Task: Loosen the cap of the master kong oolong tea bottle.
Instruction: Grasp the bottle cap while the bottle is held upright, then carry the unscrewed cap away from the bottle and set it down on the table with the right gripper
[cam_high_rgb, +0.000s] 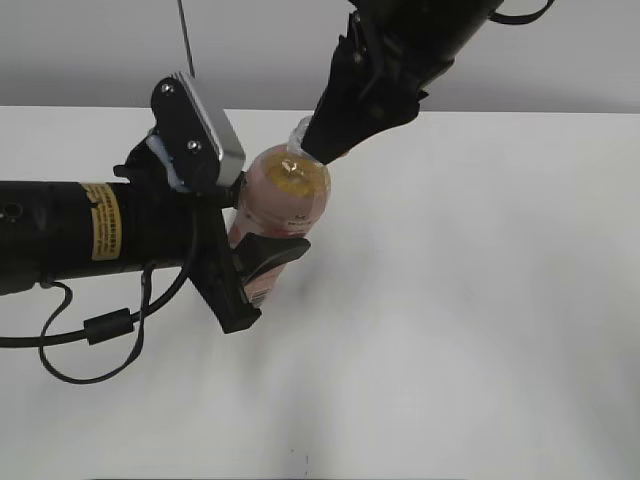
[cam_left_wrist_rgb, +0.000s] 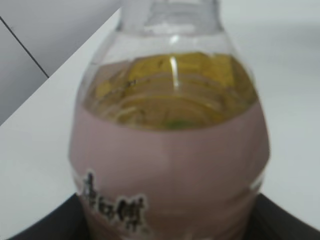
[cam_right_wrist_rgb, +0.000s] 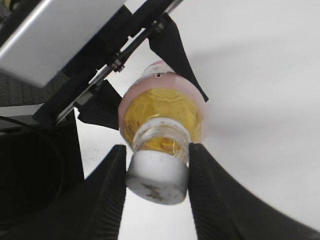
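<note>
The master kong oolong tea bottle (cam_high_rgb: 283, 195), a clear plastic bottle of amber tea with a pink wrap label, is held above the white desk (cam_high_rgb: 470, 300), left of the middle in the exterior view, clearly tilted. The black left pincer (cam_high_rgb: 262, 255) reaches in from the left and is closed around the bottle's labelled body, one dark finger crossing its near side. The black right pincer (cam_high_rgb: 312, 140) comes down from the far side onto the bottle's top, so the cap is hidden in this view.

In the left wrist view the bottle (cam_left_wrist_rgb: 170, 150) fills the frame, its pink label and clear shoulder close to the lens and blurred, with black lettering low on the label. Dark finger edges show at both lower corners, beside the bottle's body.

In the right wrist view the small round white plastic screw cap (cam_right_wrist_rgb: 156, 176), with a small dark mark on top, sits between the two black fingers (cam_right_wrist_rgb: 106, 195) of the right pincer (cam_right_wrist_rgb: 156, 180), which press against its sides. Beyond it the left pincer (cam_right_wrist_rgb: 150, 75) clasps the pink label.
</note>
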